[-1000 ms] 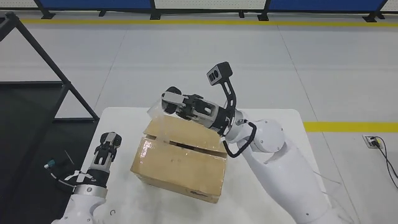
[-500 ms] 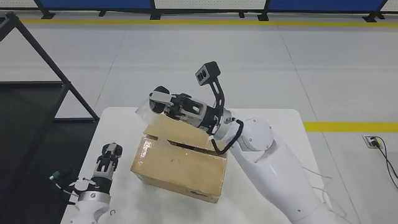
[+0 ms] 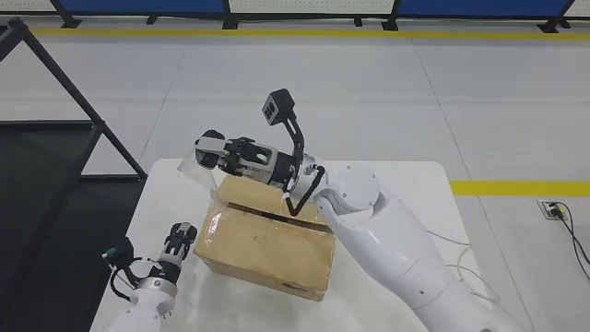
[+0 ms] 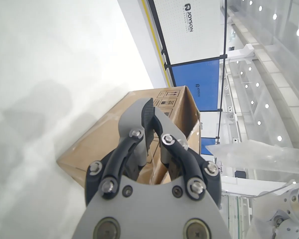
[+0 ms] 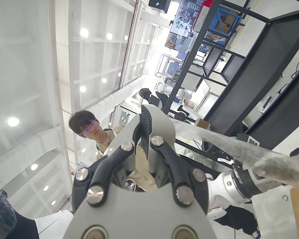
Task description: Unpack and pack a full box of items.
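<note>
Cardboard box [image 3: 267, 249] set mid-table [image 3: 161, 203], top flaps ajar. Right gripper [image 5: 144, 120] held over box's far-left corner, clamped on clear bag [image 5: 226, 148]. Left gripper [image 4: 151, 115] pressed together, unladen, placed between box and table's left edge.

1. Black handling symbols [image 4: 167, 98], upright arrows among them, are showing on one side of the cardboard box [image 4: 107, 135].
2. A dark logo wordmark [image 4: 189, 19] is running along the white wall panel [image 4: 189, 45].
3. A smaller dark mark [image 4: 198, 90] is sitting on the blue panel [image 4: 189, 75].
</note>
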Controlling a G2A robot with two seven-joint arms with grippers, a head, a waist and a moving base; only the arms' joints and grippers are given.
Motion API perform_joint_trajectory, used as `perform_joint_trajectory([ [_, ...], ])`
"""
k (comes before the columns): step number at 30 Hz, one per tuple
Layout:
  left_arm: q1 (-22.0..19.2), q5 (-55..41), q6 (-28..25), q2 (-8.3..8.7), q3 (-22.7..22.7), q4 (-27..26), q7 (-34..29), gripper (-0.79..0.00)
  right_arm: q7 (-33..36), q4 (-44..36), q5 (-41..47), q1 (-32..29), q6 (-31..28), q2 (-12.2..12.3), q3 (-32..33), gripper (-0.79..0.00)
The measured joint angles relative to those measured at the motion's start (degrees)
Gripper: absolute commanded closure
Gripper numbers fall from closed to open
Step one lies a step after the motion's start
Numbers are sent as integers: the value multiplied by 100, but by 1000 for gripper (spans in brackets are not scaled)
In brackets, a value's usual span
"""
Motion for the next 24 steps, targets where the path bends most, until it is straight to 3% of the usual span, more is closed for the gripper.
perform_joint_trajectory([
  [19, 208, -108, 70, 25, 120, -269, -398, 0, 272, 1090, 211, 525, -383, -421, -129, 0],
  [24, 247, -273, -42, 4, 28, -384, 14, 0, 386, 1272, 222, 555, -420, -476, -67, 0],
])
